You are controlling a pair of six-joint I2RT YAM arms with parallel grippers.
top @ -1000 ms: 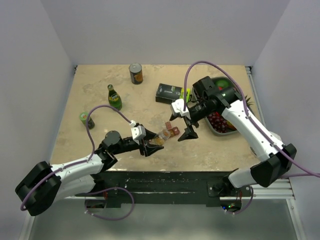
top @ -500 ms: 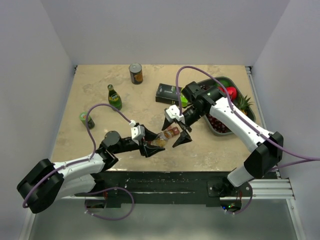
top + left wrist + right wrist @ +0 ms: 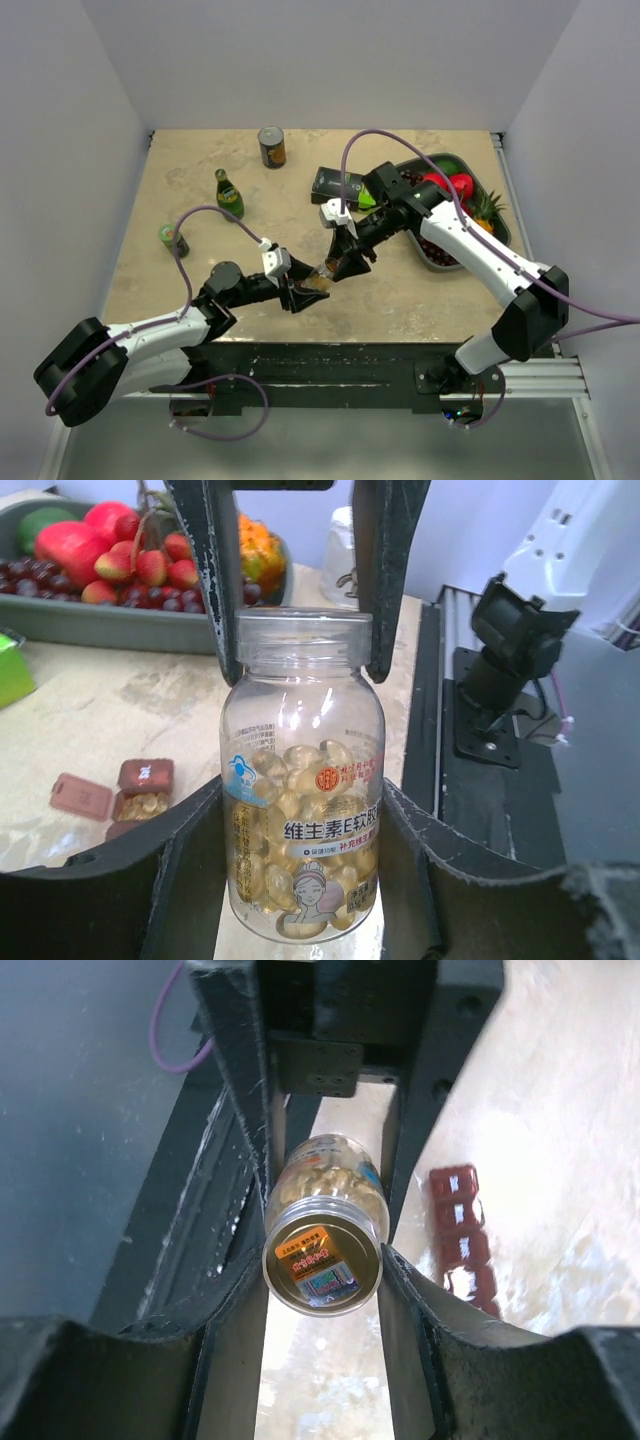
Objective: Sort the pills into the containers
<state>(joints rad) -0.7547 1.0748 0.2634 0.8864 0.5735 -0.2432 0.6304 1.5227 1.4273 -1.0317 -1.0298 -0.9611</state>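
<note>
Your left gripper is clamped around the lower body of the clear pill bottle. The bottle reaches out past its fingertips and is full of yellow capsules. Your right gripper meets the bottle from the far end, half closed, with one finger pressed against each side of the neck. The dark red containers lie on the table just right of your left gripper's fingers, with at least one lid open. Seen from the right wrist, they sit to the right of that gripper's fingers.
</note>
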